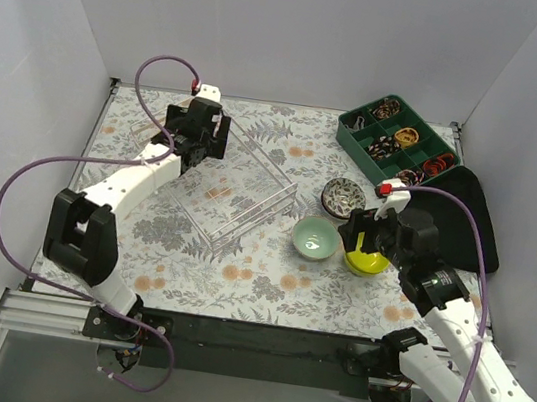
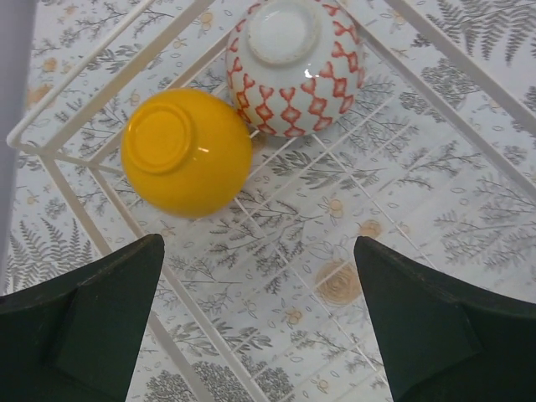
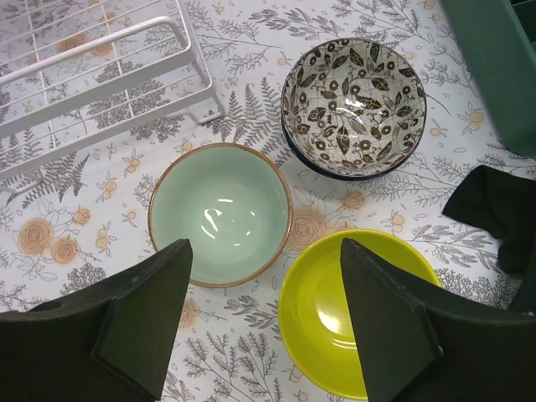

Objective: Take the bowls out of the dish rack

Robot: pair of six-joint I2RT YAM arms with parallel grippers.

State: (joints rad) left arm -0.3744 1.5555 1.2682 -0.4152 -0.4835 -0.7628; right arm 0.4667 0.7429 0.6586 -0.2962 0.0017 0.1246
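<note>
The left gripper [image 2: 258, 280] is hovering inside the dish rack [image 1: 247, 208] with its jaws spread wide and holding nothing, looking down on two bowls that are sitting upside down in a corner of the rack's wire floor. The orange bowl [image 2: 186, 152] is lying nearest the fingers, and the red-and-white patterned bowl [image 2: 293, 65] is sitting just behind it, the two touching. The right gripper [image 3: 264, 289] is also gaping open and empty, hanging over the bowls that are resting upright on the flowered table outside the rack: the mint bowl [image 3: 220, 213], the yellow-green bowl [image 3: 356, 314] just beside it, and a dark leaf-patterned bowl [image 3: 353, 105] that seems to be stacked on another. These look like glazed ceramic, so they are probably going to feel rigid, fairly light, slick under the pads and liable to chip if knocked. With the orange bowl inverted, its rim is lying against the wires and out of reach, so the likelier hold is across the rounded wall below the foot ring, squeezed firmly because the curve is inviting a slip. Its neighbour is crowding one side, so the fingers are best placed clear of that contact.
</note>
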